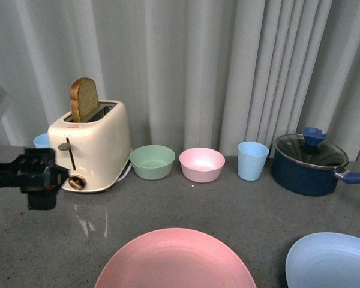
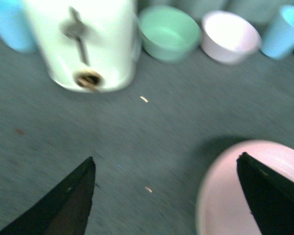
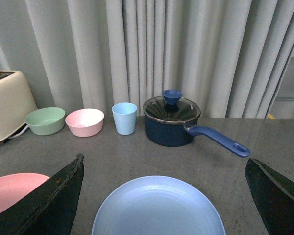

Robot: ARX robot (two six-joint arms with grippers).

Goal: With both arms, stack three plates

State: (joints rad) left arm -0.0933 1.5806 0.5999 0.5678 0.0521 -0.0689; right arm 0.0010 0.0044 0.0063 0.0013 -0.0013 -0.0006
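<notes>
So, looks like the very start of the job: nothing is stacked yet. Going by the front view, the pink plate (image 1: 175, 258) lies flat at 6 o'clock on the grey countertop (image 1: 228, 204), and the light blue plate (image 1: 333, 261) lies at about 4 o'clock, near it but apart. I can't find a third plate in any view.

The left gripper (image 2: 166, 164) has its jaws spread wide and nothing in them. It hangs over bare countertop out at 9 o'clock, with one finger over the pink plate's rim in the wrist view, which is pretty blurry. The right gripper (image 3: 164, 166) is also spread wide and empty, lined up over the far edge of the light blue plate.

My guess is we're in the reach-for-a-plate step. Next move probably calls for the right gripper to drop to the blue rim and pinch it. Those rims are low and shallow, so one finger has to get under the lip or it'll just skate off.

Back row, 10 to 2 o'clock: cream toaster (image 1: 93, 147) with a slice of bread (image 1: 84, 99) sticking up, green bowl (image 1: 152, 161), pink bowl (image 1: 201, 164), blue cup (image 1: 252, 160), dark blue lidded saucepan (image 1: 309, 165). No brand or writing I can read anywhere.
</notes>
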